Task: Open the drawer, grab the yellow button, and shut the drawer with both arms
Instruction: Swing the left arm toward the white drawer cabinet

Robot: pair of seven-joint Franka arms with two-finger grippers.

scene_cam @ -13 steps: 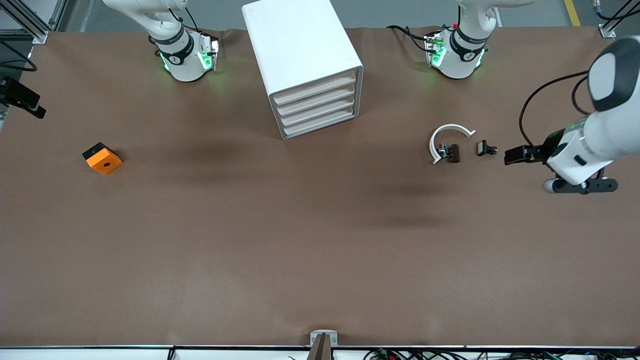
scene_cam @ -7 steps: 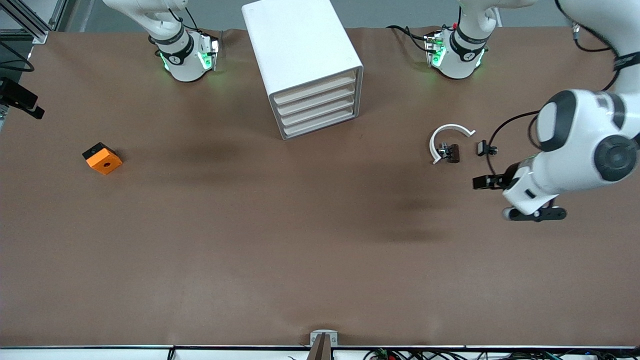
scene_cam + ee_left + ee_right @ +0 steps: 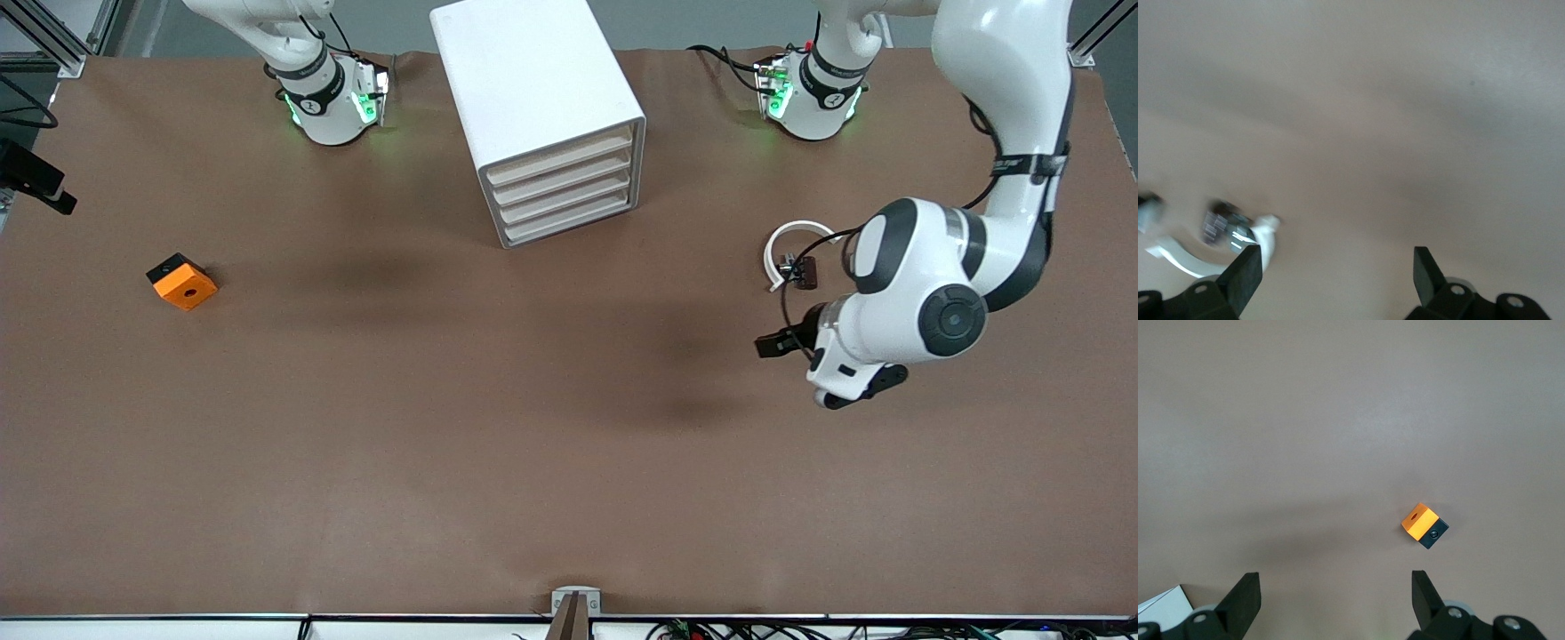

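The white cabinet [image 3: 542,107] stands at the table's middle, close to the robots' bases. All of its slat fronts are flush, and the drawer [image 3: 558,155] on top is closed. The button is hidden. My left gripper [image 3: 772,344] hangs open and empty over bare tabletop beside the white curved part [image 3: 797,233]. In the left wrist view the left gripper [image 3: 1336,260] has nothing between its fingers. My right gripper [image 3: 1335,583] stands open and empty high over the table, with the orange block [image 3: 1421,523] below it.
The orange square block [image 3: 182,282] lies toward the right arm's end of the table. A small brown clip [image 3: 805,272] sits inside the white curved part [image 3: 1265,233], beside the left arm's wrist. A corner of the cabinet [image 3: 1161,603] shows in the right wrist view.
The left arm has swung in from its end of the table toward the middle, carrying its open gripper past the clip parts; its wrist now covers the small black clip.
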